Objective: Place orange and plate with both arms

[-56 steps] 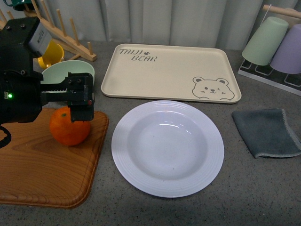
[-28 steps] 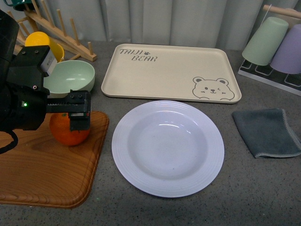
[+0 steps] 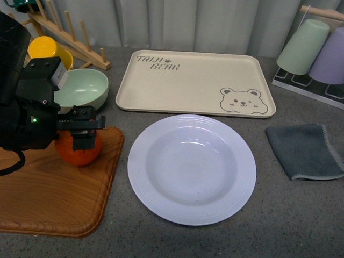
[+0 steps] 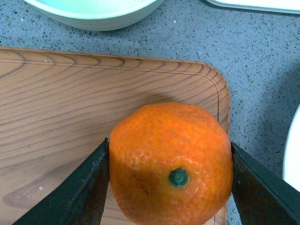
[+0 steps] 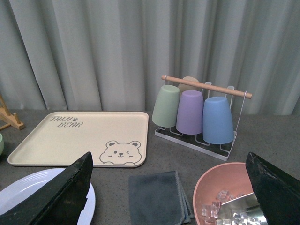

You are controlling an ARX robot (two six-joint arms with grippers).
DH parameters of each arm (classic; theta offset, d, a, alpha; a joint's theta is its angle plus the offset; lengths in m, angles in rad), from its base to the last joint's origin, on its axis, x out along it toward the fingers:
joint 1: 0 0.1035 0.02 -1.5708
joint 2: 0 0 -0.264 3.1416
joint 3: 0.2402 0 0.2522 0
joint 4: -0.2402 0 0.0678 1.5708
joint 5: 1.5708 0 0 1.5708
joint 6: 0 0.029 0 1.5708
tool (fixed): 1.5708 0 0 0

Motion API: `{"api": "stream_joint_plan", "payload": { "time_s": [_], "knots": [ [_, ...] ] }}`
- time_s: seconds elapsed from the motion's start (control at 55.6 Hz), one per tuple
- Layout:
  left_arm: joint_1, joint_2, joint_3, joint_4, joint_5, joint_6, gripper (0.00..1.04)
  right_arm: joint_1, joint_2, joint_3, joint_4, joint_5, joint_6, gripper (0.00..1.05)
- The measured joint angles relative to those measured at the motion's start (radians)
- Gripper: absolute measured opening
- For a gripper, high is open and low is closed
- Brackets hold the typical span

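1. Front view: your left gripper [image 3: 81, 138] straddles the orange [image 3: 78, 155], which sits on the wooden board [image 3: 54, 199] left of the plate [image 3: 141, 177].
2. Left wrist view: both fingers touch the orange's sides, so you are likely at the grasp step. Next, lift straight up.
3. Right wrist view: your right gripper [image 5: 168, 161] hangs wide and empty, with the plate's rim in sight.

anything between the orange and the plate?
Nothing loose. The front view shows only the cutting board's corner and a strip of bare grey counter between the orange and the plate.
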Motion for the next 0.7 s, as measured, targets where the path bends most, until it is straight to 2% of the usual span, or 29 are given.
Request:
{"api": "stream_joint_plan", "payload": {
  "time_s": [0.072,0.18,0.414,0.701],
  "knots": [
    [-0.015,-0.024,-0.006,-0.007,0.004,-0.016,0.65,0.0,0.0,0.0,0.0,0.0,0.0,0.96],
    [-0.08,-0.076,-0.01,0.008,-0.006,-0.047,0.65,0.0,0.0,0.0,0.0,0.0,0.0,0.96],
    [-0.301,-0.034,0.058,0.0,-0.03,-0.166,0.65,0.0,0.0,0.0,0.0,0.0,0.0,0.96],
    [-0.423,0.078,0.132,-0.007,-0.047,-0.231,0.65,0.0,0.0,0.0,0.0,0.0,0.0,0.96]
  ]
}}
